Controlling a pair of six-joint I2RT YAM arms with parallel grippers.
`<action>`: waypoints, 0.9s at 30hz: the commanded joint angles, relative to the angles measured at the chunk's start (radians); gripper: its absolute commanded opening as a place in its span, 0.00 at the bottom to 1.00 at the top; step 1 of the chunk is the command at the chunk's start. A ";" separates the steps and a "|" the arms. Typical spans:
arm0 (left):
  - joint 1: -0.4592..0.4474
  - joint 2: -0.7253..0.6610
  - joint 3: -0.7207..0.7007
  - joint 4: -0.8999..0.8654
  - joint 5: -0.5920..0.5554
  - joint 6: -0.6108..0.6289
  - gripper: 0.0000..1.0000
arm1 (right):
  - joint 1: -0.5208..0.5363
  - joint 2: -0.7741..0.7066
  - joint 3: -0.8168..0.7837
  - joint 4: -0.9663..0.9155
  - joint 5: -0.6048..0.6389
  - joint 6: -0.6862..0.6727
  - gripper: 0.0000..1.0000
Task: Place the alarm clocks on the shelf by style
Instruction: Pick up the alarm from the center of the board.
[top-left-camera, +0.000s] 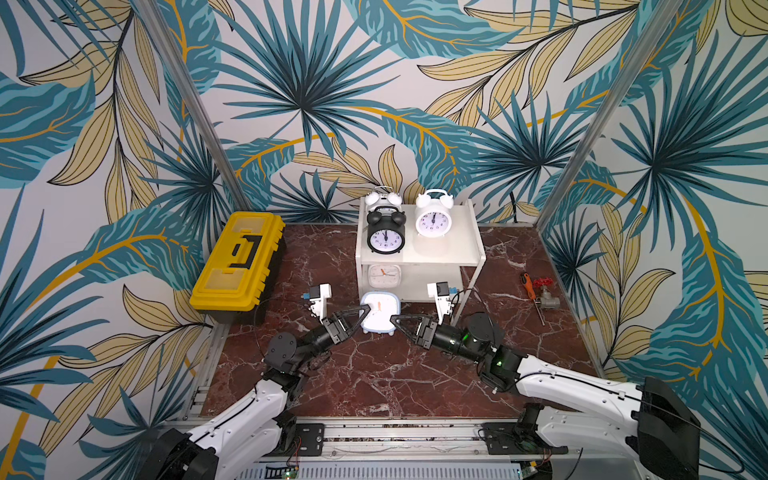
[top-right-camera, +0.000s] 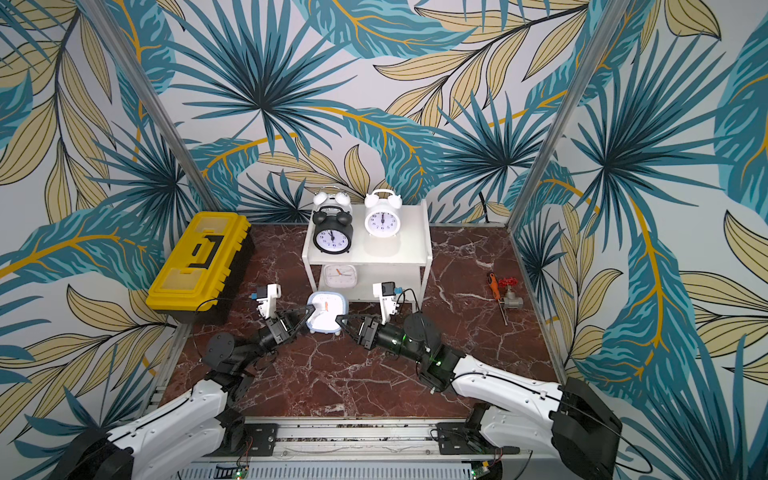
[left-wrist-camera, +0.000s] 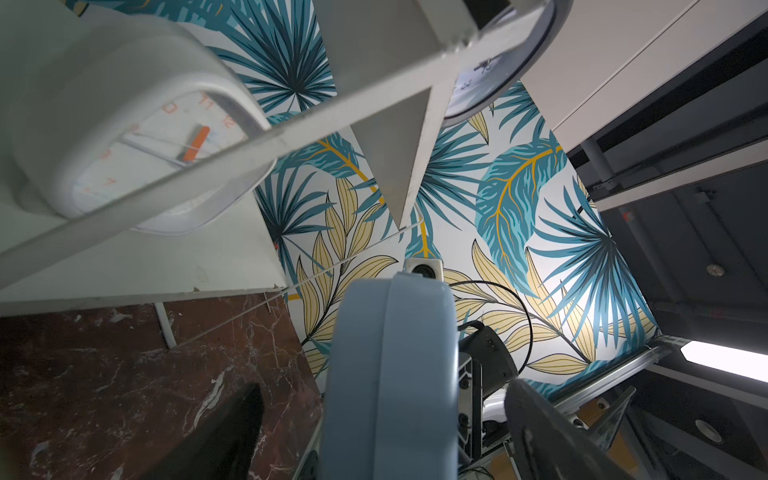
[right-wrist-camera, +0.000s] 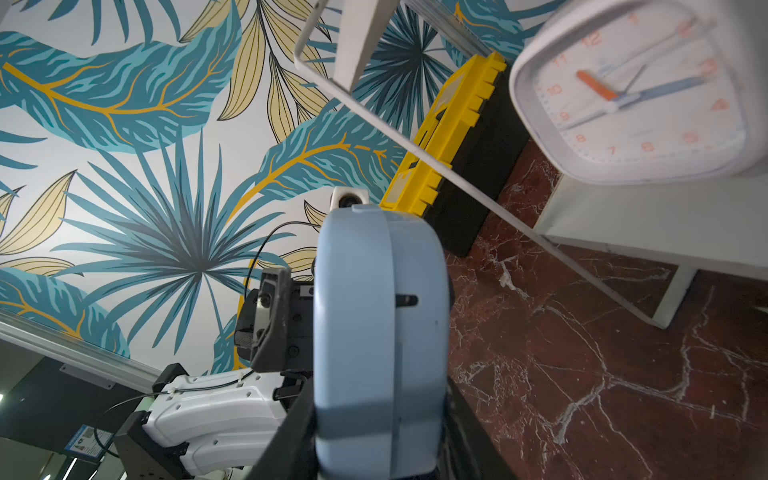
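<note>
Nearest the arms, the right tool (top-left-camera: 394, 321) is clamping the light blue clock (top-left-camera: 380, 311) across its front and back. The left tool (top-left-camera: 365, 313) is standing with its jaws apart around the same clock, with gaps showing on both sides in the left wrist view. The clock is sitting just in front of the shelf (top-left-camera: 419, 259); whether it is clearing the surface (top-left-camera: 374, 374) I cannot tell. With only 1 tool gripping smooth, rounded plastic, the clock is likely risking a twist or slip during any push forward. Farther in, the white square clock (top-left-camera: 383, 276) is occupying the lower board, so a crooked entry could be knocking it or catching the upper board. Farthest, the black twin-bell clock (top-left-camera: 385, 237) and 2 white twin-bell clocks (top-left-camera: 433, 220) are crowding the top, so a jolt to the shelf could be toppling them.
</note>
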 joint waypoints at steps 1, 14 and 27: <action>-0.011 0.001 0.032 -0.005 0.051 0.032 0.93 | -0.018 -0.064 0.005 -0.053 0.032 -0.035 0.24; -0.034 0.028 0.063 -0.045 0.085 0.084 0.79 | -0.054 -0.088 -0.041 -0.015 -0.006 0.019 0.25; -0.040 0.108 0.083 0.061 0.123 0.053 0.61 | -0.066 -0.016 -0.055 0.060 -0.051 0.048 0.25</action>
